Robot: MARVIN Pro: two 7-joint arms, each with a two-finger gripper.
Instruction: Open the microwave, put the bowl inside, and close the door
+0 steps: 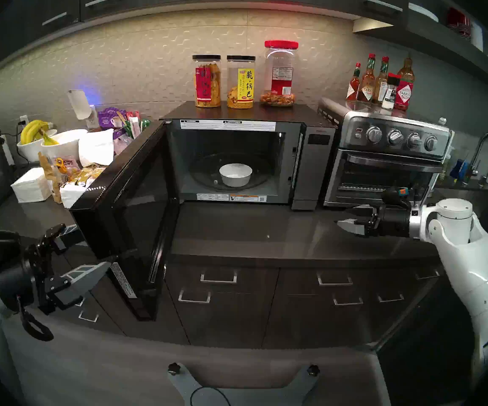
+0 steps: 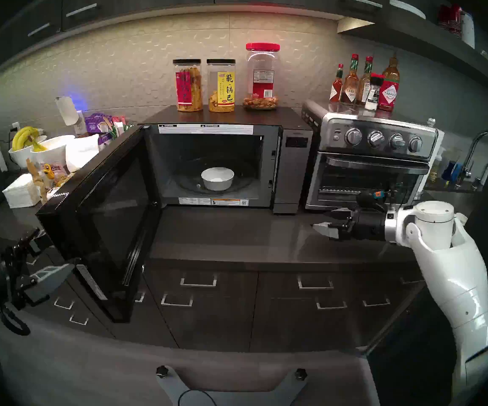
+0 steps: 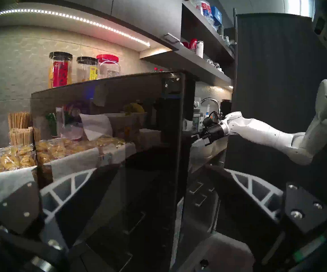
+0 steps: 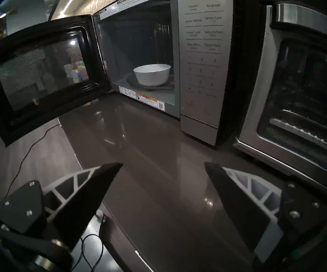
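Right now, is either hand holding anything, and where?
Nothing. The right hand is open and empty; the left hand, open, straddles the door's free edge unclamped.

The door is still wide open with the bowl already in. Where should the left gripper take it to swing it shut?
Work the door at its free vertical edge, farthest from the hinge, coming from its glossy outer face. The left gripper is open and already straddles that edge. A push there probably suffices. The bowl sits on the turntable, clear of the opening.
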